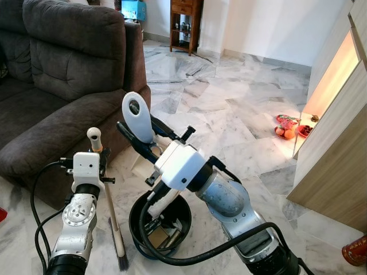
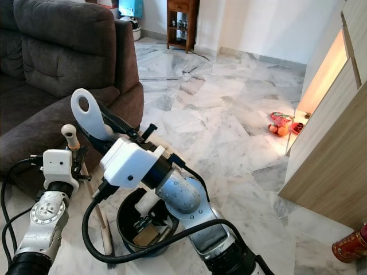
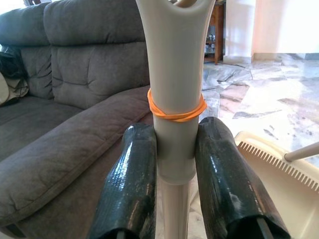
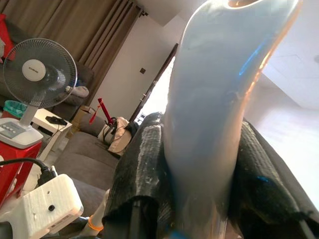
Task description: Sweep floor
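Observation:
My left gripper is shut on the beige broom handle, just under an orange rubber band. The broom stands nearly upright by the sofa, its dark bristles on the floor. My right gripper is shut on the pale blue-white dustpan handle, which has a hole at its top end. The handle sits between the black fingers. The cream dustpan pan hangs raised beside the broom. A black bucket with scraps inside stands under my right arm.
A dark grey sofa fills the left side. A light wooden cabinet lines the right, with a plate of fruit on the floor at its foot. Marble floor runs ahead to a wooden shelf.

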{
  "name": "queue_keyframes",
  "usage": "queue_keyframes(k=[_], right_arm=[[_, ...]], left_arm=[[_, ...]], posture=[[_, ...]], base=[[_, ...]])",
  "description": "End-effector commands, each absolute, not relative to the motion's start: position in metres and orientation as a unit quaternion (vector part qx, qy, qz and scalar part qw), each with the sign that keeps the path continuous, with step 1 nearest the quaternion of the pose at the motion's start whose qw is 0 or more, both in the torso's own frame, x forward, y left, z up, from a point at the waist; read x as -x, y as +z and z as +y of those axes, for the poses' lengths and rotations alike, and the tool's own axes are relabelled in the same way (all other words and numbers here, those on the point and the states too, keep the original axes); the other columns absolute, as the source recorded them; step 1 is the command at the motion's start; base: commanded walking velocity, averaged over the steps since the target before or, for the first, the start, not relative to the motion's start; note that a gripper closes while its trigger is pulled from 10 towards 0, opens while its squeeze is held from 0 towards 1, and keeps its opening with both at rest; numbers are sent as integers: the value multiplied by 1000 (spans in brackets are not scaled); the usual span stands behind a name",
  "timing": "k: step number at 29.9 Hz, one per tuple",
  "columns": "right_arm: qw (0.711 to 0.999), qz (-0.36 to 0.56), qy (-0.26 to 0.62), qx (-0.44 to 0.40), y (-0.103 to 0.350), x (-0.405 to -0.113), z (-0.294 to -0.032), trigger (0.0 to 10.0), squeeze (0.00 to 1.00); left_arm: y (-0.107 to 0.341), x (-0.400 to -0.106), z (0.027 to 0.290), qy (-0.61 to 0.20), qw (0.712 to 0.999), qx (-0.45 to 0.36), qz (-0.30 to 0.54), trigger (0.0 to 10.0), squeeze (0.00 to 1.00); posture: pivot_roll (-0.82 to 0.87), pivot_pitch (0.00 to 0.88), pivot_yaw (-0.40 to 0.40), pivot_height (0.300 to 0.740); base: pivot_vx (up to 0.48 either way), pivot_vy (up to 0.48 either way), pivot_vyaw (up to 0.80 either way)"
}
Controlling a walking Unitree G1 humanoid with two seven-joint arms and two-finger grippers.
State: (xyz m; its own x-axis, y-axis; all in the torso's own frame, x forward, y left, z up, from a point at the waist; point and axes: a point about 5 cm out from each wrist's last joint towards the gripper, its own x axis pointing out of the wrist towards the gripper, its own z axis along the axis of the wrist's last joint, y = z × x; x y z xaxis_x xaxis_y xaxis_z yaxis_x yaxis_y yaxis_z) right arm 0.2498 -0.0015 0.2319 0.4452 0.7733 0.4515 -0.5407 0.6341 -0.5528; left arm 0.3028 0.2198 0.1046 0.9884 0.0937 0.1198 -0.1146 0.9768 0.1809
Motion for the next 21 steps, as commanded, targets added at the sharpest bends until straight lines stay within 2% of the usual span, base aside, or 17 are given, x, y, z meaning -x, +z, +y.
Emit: queue_keyframes(k=[1, 7, 16, 18, 21], right_arm=[[828, -387, 375, 154, 247, -248, -4, 10000, 0], [877, -363, 290, 124, 254, -276, -25, 10000, 0], [921, -333, 170, 111, 256, -314, -60, 10000, 0], [936, -311, 120, 111, 250, -328, -79, 10000, 0], [941, -298, 86, 136, 243, -334, -91, 10000, 0]], left_arm=[[118, -308, 216, 47, 991, -90, -88, 10000, 0], [117, -308, 216, 50, 991, -90, -88, 10000, 0], [118, -309, 215, 50, 991, -90, -89, 10000, 0], [119, -309, 215, 50, 991, -90, -91, 10000, 0], [119, -308, 215, 51, 990, -90, -91, 10000, 0]], posture=[[34, 0, -22, 740], [35, 0, -26, 740], [38, 0, -28, 740], [41, 0, -30, 740], [42, 0, -31, 740]], base=[[0, 0, 0], [0, 0, 0], [0, 0, 0], [0, 0, 0], [0, 0, 0]])
